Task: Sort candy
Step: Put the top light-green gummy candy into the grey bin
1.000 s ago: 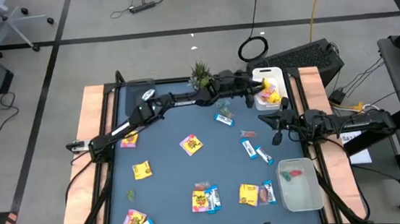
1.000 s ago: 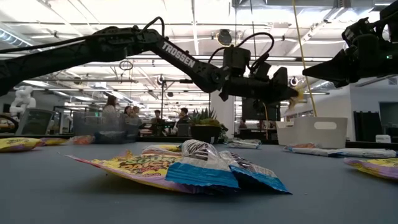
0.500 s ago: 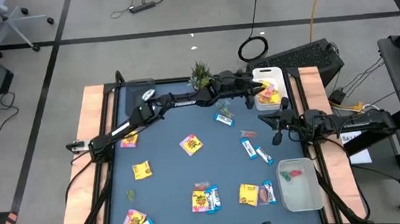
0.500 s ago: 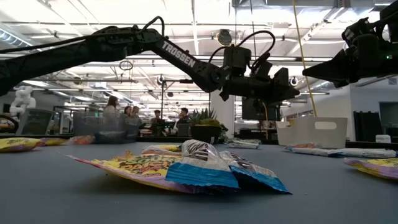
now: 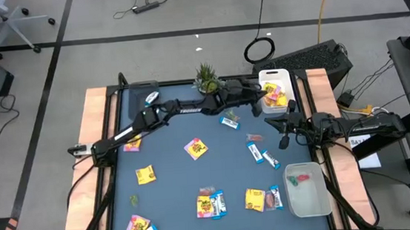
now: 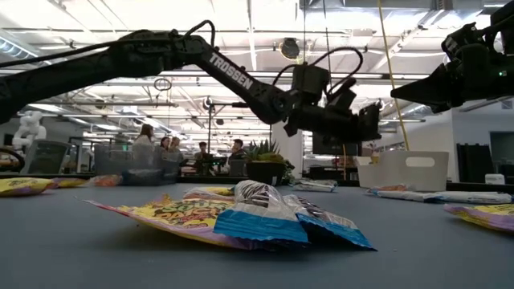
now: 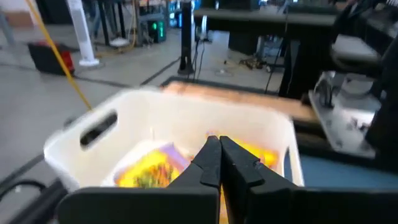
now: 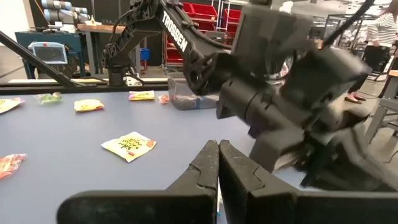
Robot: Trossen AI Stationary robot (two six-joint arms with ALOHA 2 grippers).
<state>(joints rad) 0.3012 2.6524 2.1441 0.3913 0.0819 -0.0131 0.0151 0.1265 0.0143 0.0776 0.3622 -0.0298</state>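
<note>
Candy lies scattered over the blue table: yellow packets and slim blue-and-white bars. A heap of packets fills the low view's foreground. At the far right stands a white bin with yellow packets inside. My left gripper hangs just left of that bin, shut and empty, its fingers together. My right gripper waits at the table's right side, shut and empty.
A small green potted plant stands at the far edge beside my left arm. A clear bin holding a few small pieces sits at the near right. Wooden rails border the table. People show in the room beyond it.
My left gripper has sunk a little and rolled slightly, and its fingers have shut. The yellow packet at its fingertips a second ago no longer shows there.
</note>
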